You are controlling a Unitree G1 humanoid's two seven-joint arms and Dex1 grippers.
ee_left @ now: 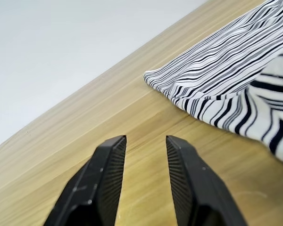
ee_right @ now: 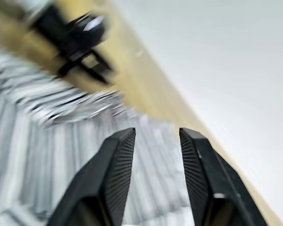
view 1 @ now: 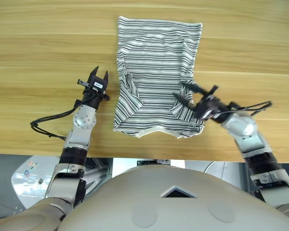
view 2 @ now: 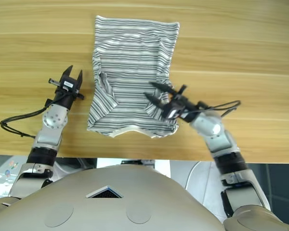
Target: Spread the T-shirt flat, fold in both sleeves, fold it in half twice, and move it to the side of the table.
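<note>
Right hand (view 1: 178, 90) over T-shirt (view 1: 154, 53), near corner part-hidden

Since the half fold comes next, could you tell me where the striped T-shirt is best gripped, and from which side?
Probably its near left corner and near right corner, each from its own side. The striped T-shirt lies flat, sleeves in, lengthwise away from the robot, so the near edge can go over to the far one. The left gripper and right gripper are open nearby.
</note>
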